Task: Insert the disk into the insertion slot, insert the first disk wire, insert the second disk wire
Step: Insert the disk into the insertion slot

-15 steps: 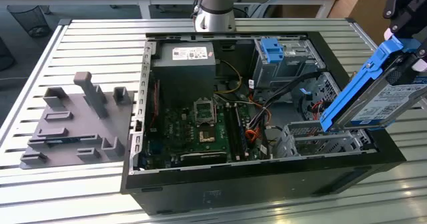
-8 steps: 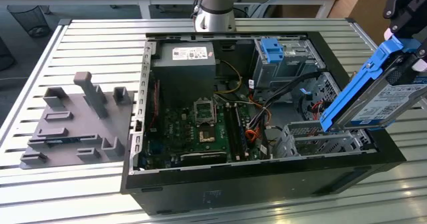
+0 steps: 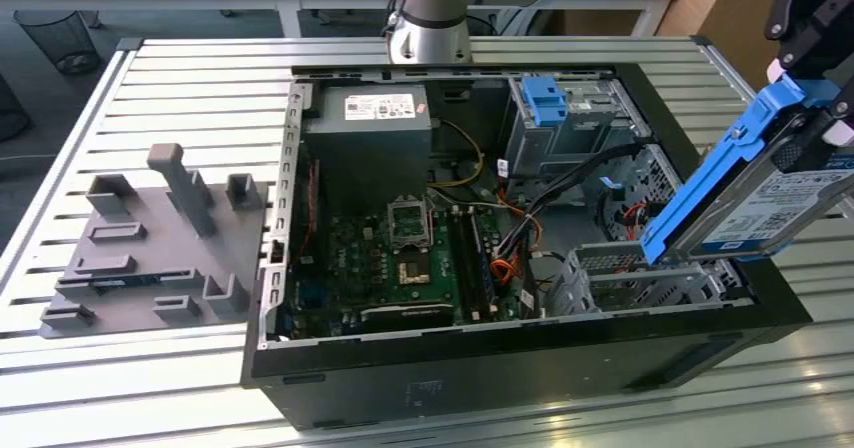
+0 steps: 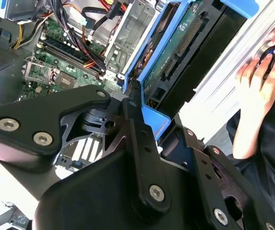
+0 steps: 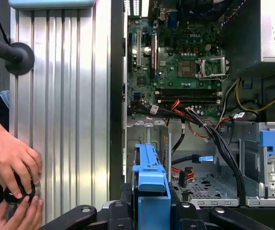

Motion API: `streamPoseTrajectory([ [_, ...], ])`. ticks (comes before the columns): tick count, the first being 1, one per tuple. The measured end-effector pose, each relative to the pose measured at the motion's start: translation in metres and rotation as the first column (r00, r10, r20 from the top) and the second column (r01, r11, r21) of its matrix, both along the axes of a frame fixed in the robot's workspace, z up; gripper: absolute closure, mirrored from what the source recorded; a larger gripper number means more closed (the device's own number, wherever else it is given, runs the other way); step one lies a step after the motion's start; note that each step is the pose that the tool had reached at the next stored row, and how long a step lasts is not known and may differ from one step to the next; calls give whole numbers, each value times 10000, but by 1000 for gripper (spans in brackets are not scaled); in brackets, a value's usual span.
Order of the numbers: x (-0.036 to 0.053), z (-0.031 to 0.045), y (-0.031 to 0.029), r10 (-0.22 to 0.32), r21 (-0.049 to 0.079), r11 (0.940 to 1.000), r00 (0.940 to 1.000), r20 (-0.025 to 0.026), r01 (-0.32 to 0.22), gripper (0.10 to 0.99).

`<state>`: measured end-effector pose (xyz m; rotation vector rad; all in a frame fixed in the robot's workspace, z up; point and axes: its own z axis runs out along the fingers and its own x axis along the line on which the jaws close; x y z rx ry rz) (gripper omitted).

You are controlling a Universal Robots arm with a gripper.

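**Disk held upright over its cage, first step in hand**

The tool (image 4: 151, 122) is clamped on the disk (image 3: 781, 203), its black fingers (image 4: 133, 103) pressed against either side of the blue carrier (image 5: 149, 179). The disk hangs about upright at the exterior view's right. Its lower end is just over the insertion slot (image 3: 627, 268); whether the two touch cannot be told.

This looks like the first step, with the disk not yet seated. Neither wire appears fitted, since the cables (image 3: 574, 173) lie loose inside the case. Seating the disk would call for keeping the carrier upright, lining it up with the cage's mouth and keeping clear of those cables.

Beyond the slot stand the taller grey bay (image 3: 554, 113) and the motherboard (image 3: 400, 258). Farther off, a grey fixture plate (image 3: 147, 248) rests on the slatted counter (image 3: 200, 88). A person's hand (image 5: 10, 163) is at the counter's edge.
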<state>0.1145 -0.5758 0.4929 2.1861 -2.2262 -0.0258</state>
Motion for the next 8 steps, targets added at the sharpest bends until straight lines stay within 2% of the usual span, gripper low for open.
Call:
streamPoseTrajectory([
  [4,-78,-11,1,0,-1,10000,10000,77,0,722],
  [8,-155,-31,15,0,0,10000,10000,97,0,722],
])
